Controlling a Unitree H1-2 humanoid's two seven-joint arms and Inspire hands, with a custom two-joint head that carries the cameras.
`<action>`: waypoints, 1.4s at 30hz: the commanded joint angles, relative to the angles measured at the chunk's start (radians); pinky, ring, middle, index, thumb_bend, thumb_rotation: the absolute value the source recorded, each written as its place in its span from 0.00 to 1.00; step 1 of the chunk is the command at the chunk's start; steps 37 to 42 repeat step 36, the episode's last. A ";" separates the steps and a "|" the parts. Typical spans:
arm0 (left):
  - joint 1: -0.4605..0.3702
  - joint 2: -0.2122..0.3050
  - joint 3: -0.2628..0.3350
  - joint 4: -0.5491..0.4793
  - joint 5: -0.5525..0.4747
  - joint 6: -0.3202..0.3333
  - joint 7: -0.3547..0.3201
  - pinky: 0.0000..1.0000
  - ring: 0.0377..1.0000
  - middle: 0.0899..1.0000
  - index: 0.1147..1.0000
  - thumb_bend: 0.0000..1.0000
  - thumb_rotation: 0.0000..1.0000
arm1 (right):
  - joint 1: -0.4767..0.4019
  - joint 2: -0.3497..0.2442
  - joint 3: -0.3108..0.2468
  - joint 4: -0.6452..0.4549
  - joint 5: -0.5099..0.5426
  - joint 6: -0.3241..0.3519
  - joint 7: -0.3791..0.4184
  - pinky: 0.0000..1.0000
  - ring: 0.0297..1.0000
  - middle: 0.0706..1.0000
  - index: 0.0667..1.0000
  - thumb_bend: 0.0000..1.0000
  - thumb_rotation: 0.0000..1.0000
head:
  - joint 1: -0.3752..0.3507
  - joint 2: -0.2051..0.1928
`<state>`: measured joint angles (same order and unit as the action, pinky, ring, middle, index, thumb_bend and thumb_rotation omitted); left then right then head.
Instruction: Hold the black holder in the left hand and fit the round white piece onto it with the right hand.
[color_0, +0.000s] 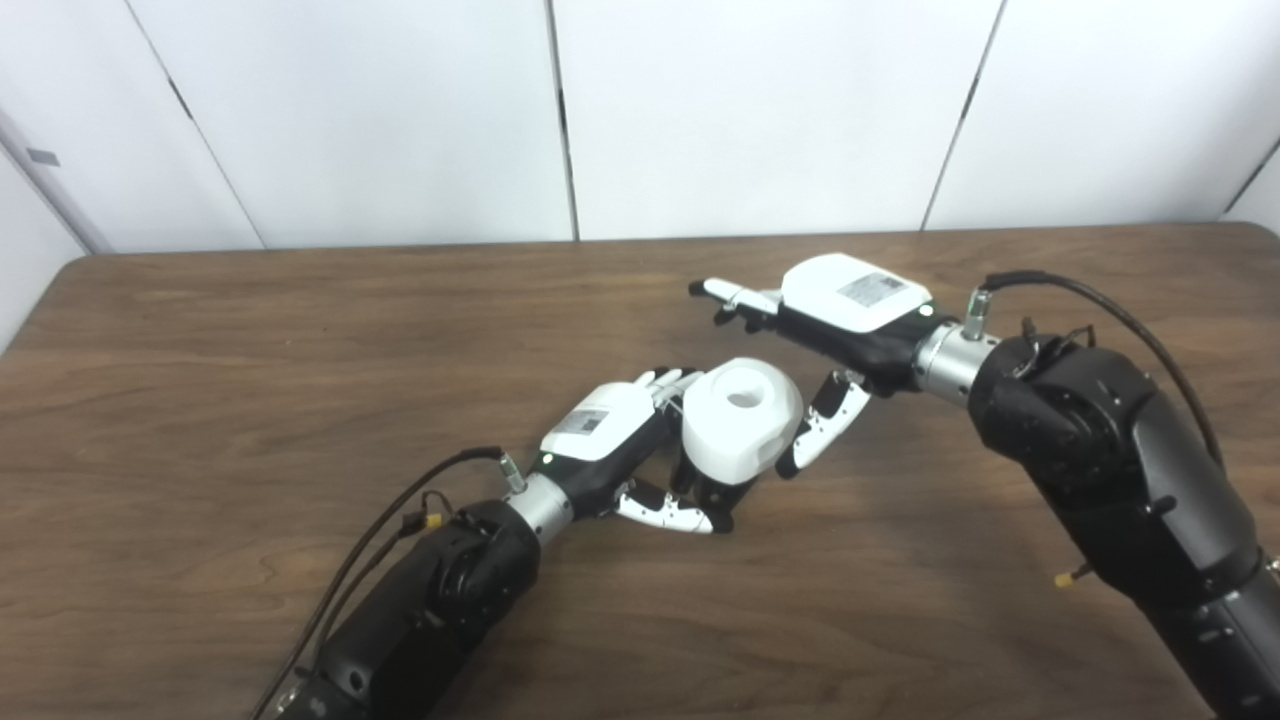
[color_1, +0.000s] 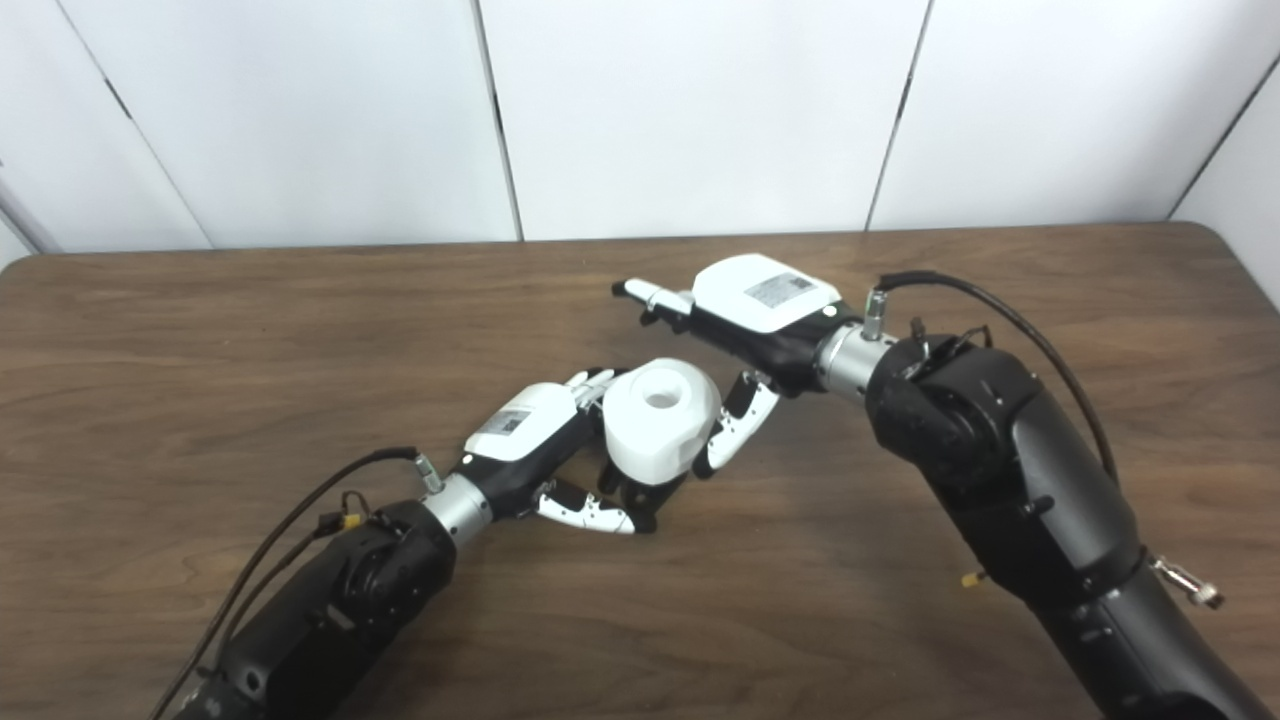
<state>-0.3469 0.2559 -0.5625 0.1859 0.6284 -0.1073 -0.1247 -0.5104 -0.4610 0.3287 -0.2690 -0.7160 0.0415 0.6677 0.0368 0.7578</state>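
White and rounded, with a hole in its top, the round white piece (color_0: 741, 420) sits on the black holder (color_0: 712, 493), which the left hand (color_0: 618, 440) grips just above the wooden counter (color_0: 250, 400). Right hand (color_0: 835, 320) hovers beside it, fingers (color_0: 722, 290) spread, holding nothing.

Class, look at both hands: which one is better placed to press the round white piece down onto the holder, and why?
The right hand. It is open beside the round white piece, while the left hand is wrapped around the black holder beneath.
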 joint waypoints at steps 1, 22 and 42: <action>0.037 0.006 -0.035 0.071 0.021 0.013 -0.070 0.97 1.00 0.97 0.42 0.52 0.06 | -0.049 -0.010 -0.032 -0.025 0.013 -0.022 -0.042 0.71 0.82 0.89 1.00 0.98 0.33 | 0.001 0.001; 0.040 0.016 -0.024 0.068 0.029 -0.003 -0.064 0.96 0.98 0.96 0.42 0.52 0.06 | -0.076 -0.115 -0.170 -0.078 -0.078 0.119 -0.005 0.55 0.75 0.82 0.84 0.81 0.00 | -0.025 -0.013; 0.054 0.035 -0.002 0.026 0.097 0.079 -0.066 0.84 0.93 0.92 0.67 0.90 0.16 | 0.081 0.076 -0.336 0.055 0.000 0.096 -0.474 0.52 0.62 0.66 0.67 0.68 0.00 | -0.023 -0.022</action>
